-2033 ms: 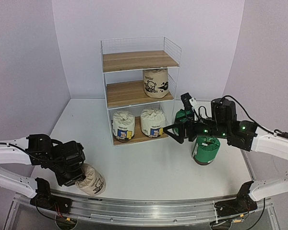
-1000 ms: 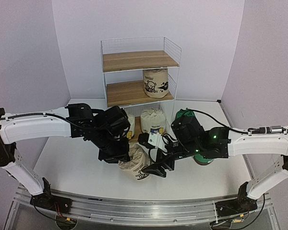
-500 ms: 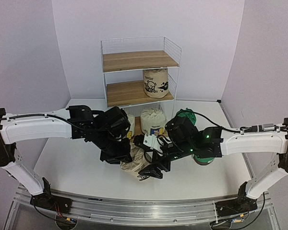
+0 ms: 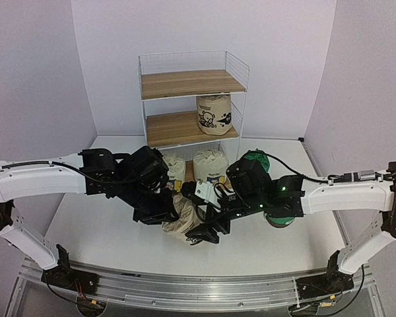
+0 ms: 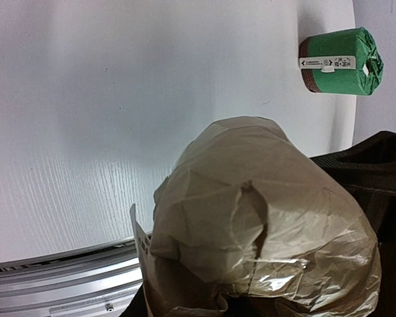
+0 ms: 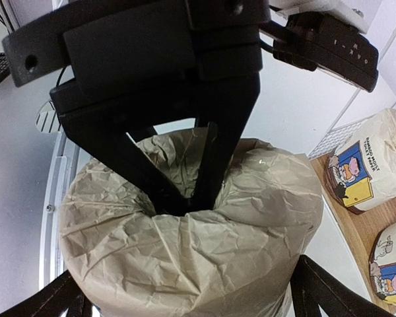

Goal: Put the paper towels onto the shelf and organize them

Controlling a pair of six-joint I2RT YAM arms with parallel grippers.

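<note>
My left gripper (image 4: 165, 212) is shut on the gathered top of a beige paper towel roll (image 4: 183, 221) and holds it over the table in front of the shelf (image 4: 191, 82). In the right wrist view its black fingers (image 6: 208, 165) pinch into the roll's top (image 6: 185, 264). My right gripper (image 4: 208, 228) is open, its fingers (image 6: 323, 290) flanking the roll's sides. In the left wrist view the roll (image 5: 264, 231) hides my own fingers. A second beige roll (image 4: 214, 113) stands on the middle board. Two white rolls (image 4: 210, 165) stand on the bottom board.
Two green rolls stand on the table right of the shelf, one (image 4: 254, 158) behind my right arm and one (image 4: 282, 214) partly hidden by it. A green roll (image 5: 340, 61) shows in the left wrist view. The shelf's top board is bare. The metal rail (image 4: 198, 290) runs along the near edge.
My left arm carried the beige roll from the near left to the table's middle. My right arm swung over from the green rolls and brought its jaws around the roll.
</note>
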